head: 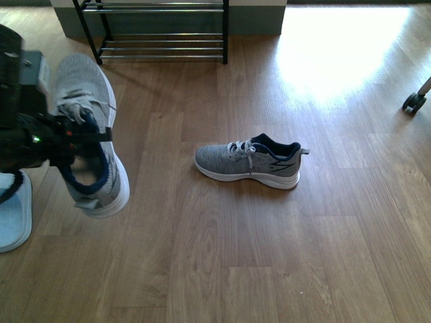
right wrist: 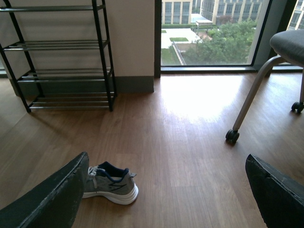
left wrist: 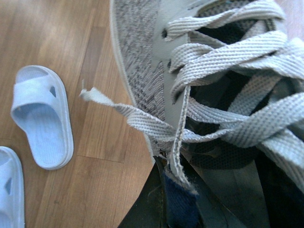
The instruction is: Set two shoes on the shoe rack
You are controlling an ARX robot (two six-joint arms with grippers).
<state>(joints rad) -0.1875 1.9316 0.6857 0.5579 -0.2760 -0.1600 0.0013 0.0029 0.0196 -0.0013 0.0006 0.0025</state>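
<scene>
One grey knit sneaker [head: 91,108] hangs above the floor at the left, toe toward the rack, with my left gripper [head: 71,138] shut on its navy collar. Up close, its white laces [left wrist: 223,61] fill the left wrist view, and the gripper [left wrist: 178,204] pinches the navy lining. The other grey sneaker [head: 248,161] lies on its sole mid-floor, toe pointing left; the same sneaker [right wrist: 111,183] shows in the right wrist view. The shoe rack [head: 158,30] stands at the back left, and the rack [right wrist: 59,57] has bare shelves. My right gripper [right wrist: 166,194] is open, high above the floor.
Pale blue slides [left wrist: 40,118] lie on the wood floor at the left, one slide [head: 13,212] showing at the front view's left edge. An office chair's castor [head: 414,101] and leg [right wrist: 249,99] stand at the right. A window [right wrist: 211,31] is behind.
</scene>
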